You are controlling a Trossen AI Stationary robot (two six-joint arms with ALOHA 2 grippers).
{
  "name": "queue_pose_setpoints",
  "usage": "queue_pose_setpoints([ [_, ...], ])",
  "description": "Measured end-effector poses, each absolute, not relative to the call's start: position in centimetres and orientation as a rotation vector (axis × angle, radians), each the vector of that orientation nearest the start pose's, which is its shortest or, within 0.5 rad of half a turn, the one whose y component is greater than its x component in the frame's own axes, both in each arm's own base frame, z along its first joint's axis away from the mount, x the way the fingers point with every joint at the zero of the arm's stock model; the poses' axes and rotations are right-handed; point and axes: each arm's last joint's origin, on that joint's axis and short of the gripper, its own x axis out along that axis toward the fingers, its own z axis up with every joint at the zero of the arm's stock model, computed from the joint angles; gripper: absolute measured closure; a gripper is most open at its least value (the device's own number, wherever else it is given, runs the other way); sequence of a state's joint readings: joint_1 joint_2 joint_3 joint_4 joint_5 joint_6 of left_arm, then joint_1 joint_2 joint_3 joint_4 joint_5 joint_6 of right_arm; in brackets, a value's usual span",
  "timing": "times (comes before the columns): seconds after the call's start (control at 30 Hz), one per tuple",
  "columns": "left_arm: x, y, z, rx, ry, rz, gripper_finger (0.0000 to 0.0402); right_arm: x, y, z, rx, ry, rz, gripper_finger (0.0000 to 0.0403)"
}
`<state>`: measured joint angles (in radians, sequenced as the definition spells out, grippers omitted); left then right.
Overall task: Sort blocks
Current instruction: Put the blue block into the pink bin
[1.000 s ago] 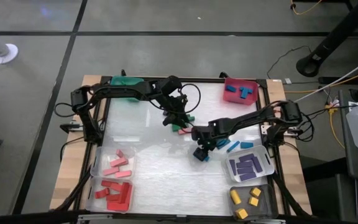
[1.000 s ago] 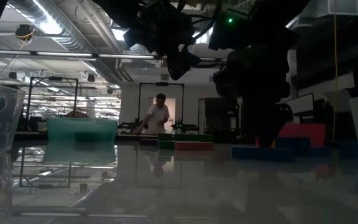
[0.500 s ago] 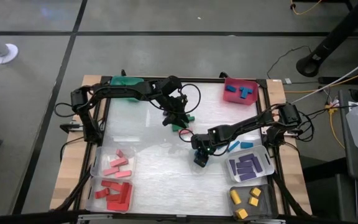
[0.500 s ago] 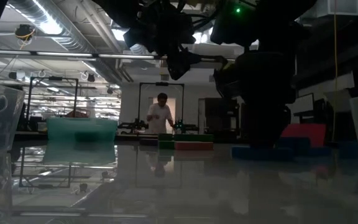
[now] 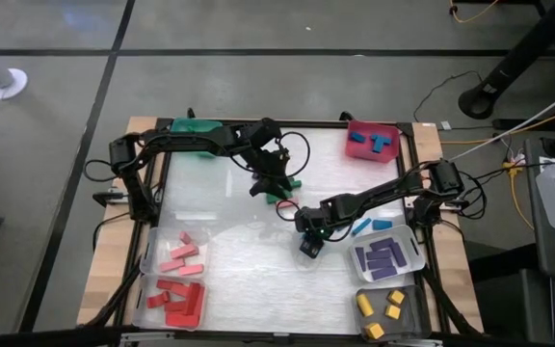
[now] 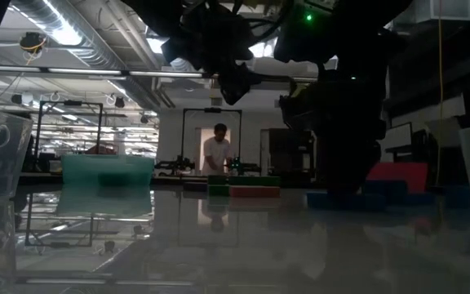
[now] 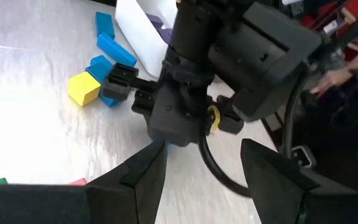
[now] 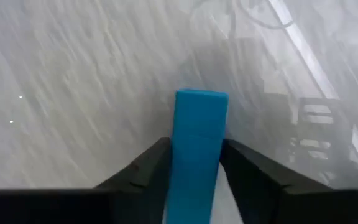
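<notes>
My right gripper [image 5: 308, 241] points down at the table's middle, shut on a blue block [image 8: 197, 143]. Loose blue blocks [image 5: 359, 227] and a yellow block [image 7: 82, 89] lie flat on the table just right of it. My left gripper [image 7: 204, 180] hangs open above the table's far middle, aimed at the right arm's wrist, with nothing between its fingers. A green block [image 5: 293, 182] and a red block [image 5: 282, 201] lie on the table below it. My right gripper pinches the blue block's two long sides [image 8: 182, 162] between its two fingers. The fingers come from above, slanting steeply down, and lie along the block. The block's far end [image 8: 201, 99] sticks out past the fingertips, at the table top; whether it rests there I cannot tell.
A red bin [image 5: 372, 141] with blue blocks stands at the far right, a green bin [image 5: 193, 125] at the far left. Clear bins of pink [image 5: 181, 255] and red blocks [image 5: 176, 299] sit near left, bins of purple [image 5: 385, 258] and yellow blocks [image 5: 382, 310] near right.
My right gripper has sunk toward the table and shifted a little toward the table's left edge, tipping more steeply downward. My left arm has kept still.
</notes>
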<state>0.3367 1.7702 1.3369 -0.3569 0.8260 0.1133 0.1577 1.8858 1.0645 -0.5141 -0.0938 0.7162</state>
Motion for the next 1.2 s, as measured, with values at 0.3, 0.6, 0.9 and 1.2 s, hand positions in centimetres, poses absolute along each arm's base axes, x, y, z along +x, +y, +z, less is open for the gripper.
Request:
queue_pose_setpoints([
  [0.3,35.5,13.0,24.8,-0.336,0.657,-0.449,0.0208,34.5,5.4,14.8,0.508,1.34,-0.242,0.0315],
  [0.6,32.3,16.5,25.4,-0.302,0.712,-0.33,0.0208,36.1,1.4,20.3,0.392,1.395,-0.304,0.0302],
  [0.9,26.7,17.2,28.6,-0.179,0.873,-0.157,0.0208,35.9,-3.5,26.8,0.252,1.465,-0.294,0.0307],
  [1.2,24.5,16.2,30.0,-0.17,0.945,-0.102,0.0208,32.9,-8.6,33.2,0.083,1.507,-0.449,0.0304],
])
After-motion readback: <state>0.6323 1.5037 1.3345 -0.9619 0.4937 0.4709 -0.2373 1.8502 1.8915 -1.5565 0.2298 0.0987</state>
